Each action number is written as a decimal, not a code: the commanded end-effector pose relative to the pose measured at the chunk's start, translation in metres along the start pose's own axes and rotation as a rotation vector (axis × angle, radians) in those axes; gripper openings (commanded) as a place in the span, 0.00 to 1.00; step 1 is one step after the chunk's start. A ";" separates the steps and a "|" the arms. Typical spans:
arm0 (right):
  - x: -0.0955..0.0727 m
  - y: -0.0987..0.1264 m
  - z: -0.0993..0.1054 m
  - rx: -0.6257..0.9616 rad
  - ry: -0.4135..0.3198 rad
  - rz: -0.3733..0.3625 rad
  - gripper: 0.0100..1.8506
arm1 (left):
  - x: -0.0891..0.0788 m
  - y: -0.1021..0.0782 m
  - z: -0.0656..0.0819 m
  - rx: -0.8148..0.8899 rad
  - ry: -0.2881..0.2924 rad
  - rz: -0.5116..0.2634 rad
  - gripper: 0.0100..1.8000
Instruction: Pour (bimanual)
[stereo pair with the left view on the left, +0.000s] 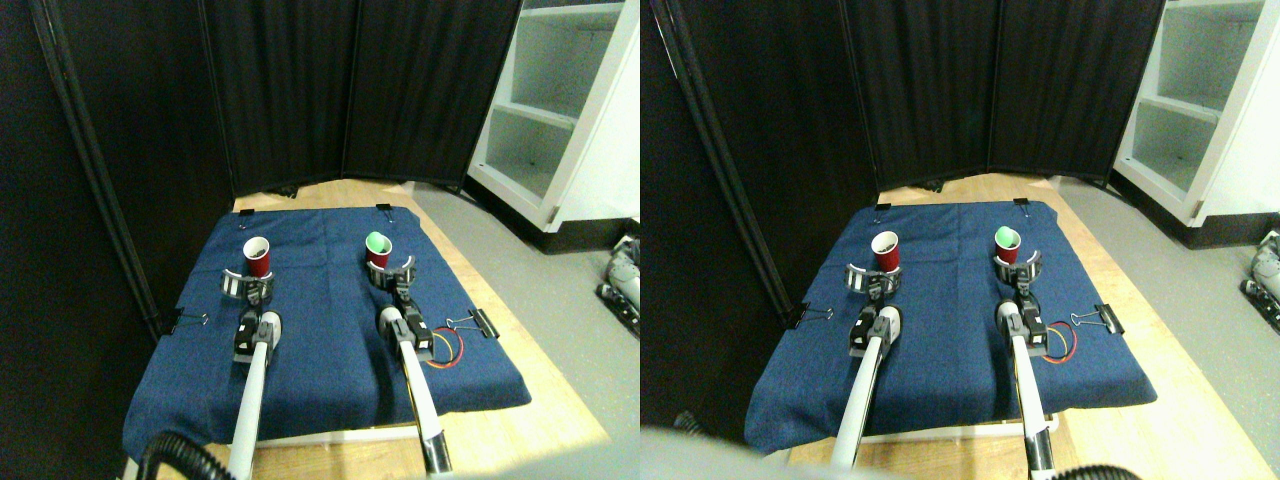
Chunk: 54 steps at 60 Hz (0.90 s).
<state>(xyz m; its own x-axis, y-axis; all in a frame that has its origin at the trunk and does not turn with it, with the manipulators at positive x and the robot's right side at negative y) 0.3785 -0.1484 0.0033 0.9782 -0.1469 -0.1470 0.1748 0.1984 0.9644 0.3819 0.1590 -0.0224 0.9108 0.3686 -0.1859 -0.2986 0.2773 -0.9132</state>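
Two red cups are seen on the blue cloth (330, 340) that covers the counter. The left cup (257, 257), upright with a white interior, stands directly beyond the left pincer (246, 286), whose jaws appear spread in a curve around the cup's base. Whether the jaws touch the cup cannot be told. The right cup (378, 250), with a green interior or green contents, stands directly beyond the right pincer (392, 274) and appears tilted slightly. The right jaws also appear spread around the lower part of that cup; a firm grip is not shown.

It is judged that neither cup has been secured yet, so the grasp is the stage where trouble could begin. If the jaws were closed too low or off-centre, a light cup could be squeezed out forwards, away from the pincer, or tipped over on the soft cloth. The right cup, already leaning, is judged the more easily toppled, and its contents could be spilled onto the cloth before any pouring is begun.

Were a cup gripped too hard, its thin wall could be crushed. During the pour itself, a misjudged alignment between the two rims would let the contents fall between the cups. The loose wires (447, 348) and binder clip (482, 324), lying just to the right of the right pincer's arm, could be snagged.
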 end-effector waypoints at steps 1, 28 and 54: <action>0.005 0.001 -0.007 0.018 0.032 0.018 0.48 | 0.004 -0.001 -0.001 -0.019 0.003 0.002 0.64; 0.012 0.001 -0.014 0.070 0.001 0.004 0.48 | 0.011 -0.009 -0.011 -0.089 0.077 0.029 0.59; 0.016 -0.001 -0.018 0.094 -0.006 0.000 0.48 | 0.011 -0.020 -0.028 -0.115 0.128 0.053 0.56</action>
<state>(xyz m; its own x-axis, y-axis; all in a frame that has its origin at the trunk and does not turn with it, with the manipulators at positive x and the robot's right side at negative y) 0.3913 -0.1395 -0.0095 0.9709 -0.1499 -0.1867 0.2009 0.0856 0.9759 0.4023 0.1370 -0.0208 0.9191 0.2637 -0.2929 -0.3404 0.1567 -0.9271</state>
